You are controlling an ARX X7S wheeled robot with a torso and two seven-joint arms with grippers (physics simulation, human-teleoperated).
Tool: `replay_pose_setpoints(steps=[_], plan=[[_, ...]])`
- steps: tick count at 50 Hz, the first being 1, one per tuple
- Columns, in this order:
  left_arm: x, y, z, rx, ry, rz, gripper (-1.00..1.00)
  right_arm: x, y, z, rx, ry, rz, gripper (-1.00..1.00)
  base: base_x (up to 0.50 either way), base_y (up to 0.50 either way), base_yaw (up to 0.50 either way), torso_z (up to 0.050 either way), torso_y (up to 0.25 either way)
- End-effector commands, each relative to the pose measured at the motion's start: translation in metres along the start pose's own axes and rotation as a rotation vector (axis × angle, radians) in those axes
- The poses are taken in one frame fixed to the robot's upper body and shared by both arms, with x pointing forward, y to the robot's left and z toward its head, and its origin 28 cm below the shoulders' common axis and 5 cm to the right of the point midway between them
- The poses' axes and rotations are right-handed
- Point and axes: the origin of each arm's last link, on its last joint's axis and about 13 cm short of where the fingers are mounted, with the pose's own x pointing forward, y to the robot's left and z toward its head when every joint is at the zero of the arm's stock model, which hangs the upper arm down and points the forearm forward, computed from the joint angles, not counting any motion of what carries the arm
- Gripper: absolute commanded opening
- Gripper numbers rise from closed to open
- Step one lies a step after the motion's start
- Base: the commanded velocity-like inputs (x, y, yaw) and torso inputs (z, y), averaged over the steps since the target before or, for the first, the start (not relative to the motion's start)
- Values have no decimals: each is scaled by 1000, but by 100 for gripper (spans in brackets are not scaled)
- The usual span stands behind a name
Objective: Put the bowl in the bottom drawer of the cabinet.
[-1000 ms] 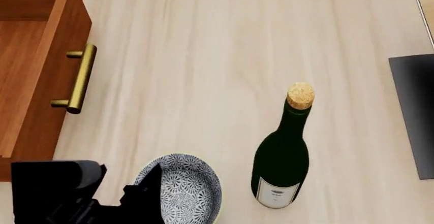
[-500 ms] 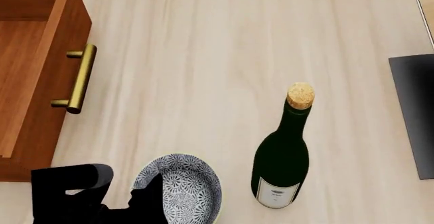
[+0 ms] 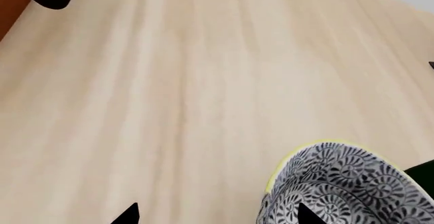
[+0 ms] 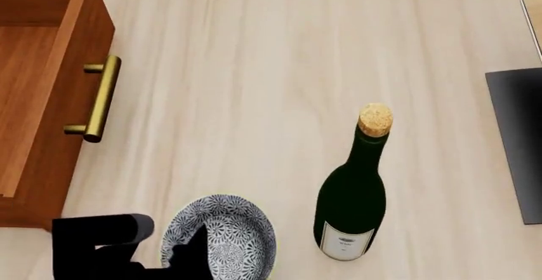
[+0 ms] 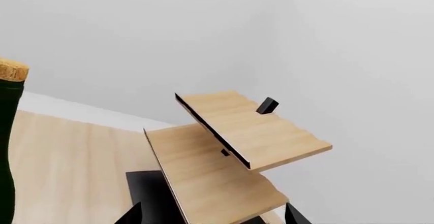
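one pincer (image 4: 161,245) (the left) straddles the bowl (image 4: 224,235) rim, unclosed.

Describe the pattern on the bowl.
Dense blue-grey floral motifs on white, with a pale rim; the bowl shows best in the head view.

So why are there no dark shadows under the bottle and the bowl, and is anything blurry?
In the head view the light is flat and even: the bottle and bowl cast almost no shadow on the pale floor, and everything looks sharp. In the left wrist view the floor's wood grain looks soft and smeared. In the right wrist view the wooden rack stands crisp against a plain grey background.
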Motion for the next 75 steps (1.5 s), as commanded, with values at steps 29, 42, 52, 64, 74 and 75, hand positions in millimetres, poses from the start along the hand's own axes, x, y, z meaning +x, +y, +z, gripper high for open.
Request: replay_pose_setpoints(steps=[29, 42, 52, 64, 74, 75], plan=[[-10, -14, -28, -3, 141, -115, 100, -5, 0, 1, 13, 11, 1, 100, 1, -1, -2, 0, -2], [-11, -16, -31, 3, 160, -133, 100, -5, 1, 2, 17, 13, 4, 100, 0, -2, -2, 0, -2], [-12, -17, -31, 5, 160, -142, -100, -4, 3, 1, 20, 15, 10, 100, 0, -2, -3, 0, -3], [-13, -16, -32, -1, 158, -139, -100, -5, 3, -2, 23, 21, 9, 100, 1, -2, -3, 0, -4], [-38, -26, -9, 21, 69, -211, -100, -4, 5, -2, 23, 19, 13, 100, 0, -1, -1, 0, -1], [-44, -28, -4, 15, 28, -239, -100, -4, 5, -2, 23, 18, 15, 100, 0, 0, 0, 0, 0]])
